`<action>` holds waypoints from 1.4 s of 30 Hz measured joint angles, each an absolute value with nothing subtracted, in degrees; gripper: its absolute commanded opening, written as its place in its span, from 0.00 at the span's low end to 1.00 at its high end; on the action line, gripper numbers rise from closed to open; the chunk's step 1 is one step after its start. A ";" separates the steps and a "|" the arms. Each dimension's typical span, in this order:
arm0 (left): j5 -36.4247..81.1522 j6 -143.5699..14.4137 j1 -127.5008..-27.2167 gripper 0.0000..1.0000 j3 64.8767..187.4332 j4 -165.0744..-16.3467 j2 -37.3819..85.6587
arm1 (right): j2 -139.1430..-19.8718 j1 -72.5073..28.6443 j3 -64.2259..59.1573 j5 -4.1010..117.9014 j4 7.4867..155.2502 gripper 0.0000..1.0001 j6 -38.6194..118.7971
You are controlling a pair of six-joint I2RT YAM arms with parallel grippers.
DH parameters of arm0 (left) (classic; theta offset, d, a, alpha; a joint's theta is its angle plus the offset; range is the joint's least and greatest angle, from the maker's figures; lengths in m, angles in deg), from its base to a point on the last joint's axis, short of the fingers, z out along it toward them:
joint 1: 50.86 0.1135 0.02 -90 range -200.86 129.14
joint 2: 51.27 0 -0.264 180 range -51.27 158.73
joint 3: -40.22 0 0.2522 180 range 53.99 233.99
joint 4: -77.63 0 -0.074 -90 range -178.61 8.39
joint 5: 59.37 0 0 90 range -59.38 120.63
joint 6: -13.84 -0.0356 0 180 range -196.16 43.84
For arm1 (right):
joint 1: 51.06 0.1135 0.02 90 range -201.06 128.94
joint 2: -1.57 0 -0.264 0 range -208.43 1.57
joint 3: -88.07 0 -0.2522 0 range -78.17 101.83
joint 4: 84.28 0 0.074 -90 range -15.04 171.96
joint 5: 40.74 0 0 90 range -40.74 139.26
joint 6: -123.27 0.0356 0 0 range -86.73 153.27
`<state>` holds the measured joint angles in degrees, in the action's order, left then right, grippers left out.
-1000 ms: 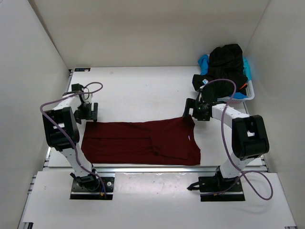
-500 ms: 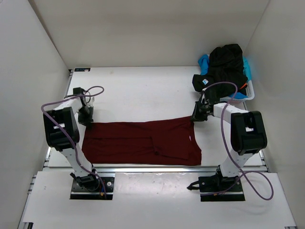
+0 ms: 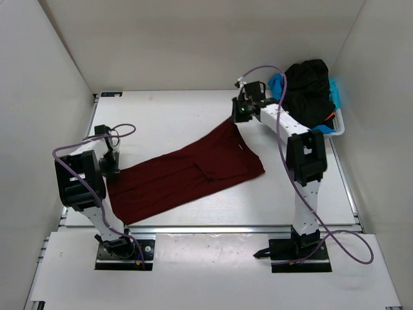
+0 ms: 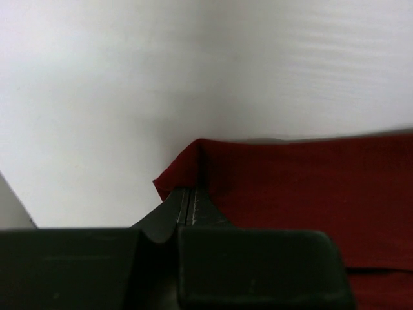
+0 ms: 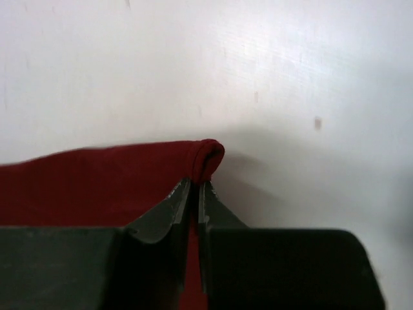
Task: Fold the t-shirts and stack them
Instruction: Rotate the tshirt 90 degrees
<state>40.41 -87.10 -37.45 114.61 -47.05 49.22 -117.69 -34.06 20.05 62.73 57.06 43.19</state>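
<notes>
Red shirt [image 3: 187,177]: on the counter [image 3: 174,123], left of the basket [image 3: 337,126] and nearer the arms; one sleeve end is raised.
Change in lie: a second ago it lay flat and square to the near edge; now it slants, its right end drawn up toward the basket.
Left claw [image 4: 187,203]: spread a second ago, now pressed together, pinching the shirt's far-left corner, well apart from the basket.
Right claw [image 5: 193,194]: also spread a second ago, now pinching the shirt's far-right corner, which bunches over the tips; it has carried that corner back to a spot near the basket's left side.
Black shirt [image 3: 308,84]: heaped on the basket, untouched.
Blue shirt [image 3: 276,84]: peeks out at the basket's far-left rim.
Meaning: both grasps look secure, so the red shirt appears to be mid-stretch or mid-turn ahead of its next fold; it is already folded lengthwise into a strip, no stack begun.
</notes>
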 measured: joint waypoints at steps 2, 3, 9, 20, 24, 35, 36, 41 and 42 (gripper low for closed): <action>41.87 -87.45 -37.01 0.08 114.23 -46.70 49.11 | -122.98 -32.93 28.92 61.44 55.22 0.26 42.88; 42.48 -87.69 -36.95 0.15 113.95 -46.70 49.02 | -125.62 -32.69 33.07 60.81 54.44 0.38 42.97; 46.02 -89.28 -37.95 0.55 111.15 -46.19 46.60 | -132.75 -33.76 44.22 56.75 51.00 0.68 41.15; 47.51 -88.96 -37.54 0.56 109.01 -46.04 44.61 | -98.50 -32.64 5.62 50.71 50.37 0.62 41.70; 47.77 -88.80 -37.56 0.51 108.09 -46.67 43.82 | -89.17 -31.11 -8.91 52.40 52.93 0.58 46.53; 47.84 -90.33 -39.55 0.25 104.99 -47.00 40.72 | -92.93 -36.25 -20.39 53.29 61.82 0.62 59.64; 47.86 -90.62 -39.64 0.23 104.64 -46.91 40.37 | -93.62 -36.53 -20.21 53.88 62.89 0.61 60.15; 47.97 -91.49 -39.72 0.15 103.35 -46.83 40.02 | -99.44 -36.43 -18.49 55.81 65.39 0.35 60.50; 47.99 -91.60 -39.72 0.14 103.20 -46.81 40.02 | -100.31 -36.40 -17.59 56.48 65.25 0.26 60.61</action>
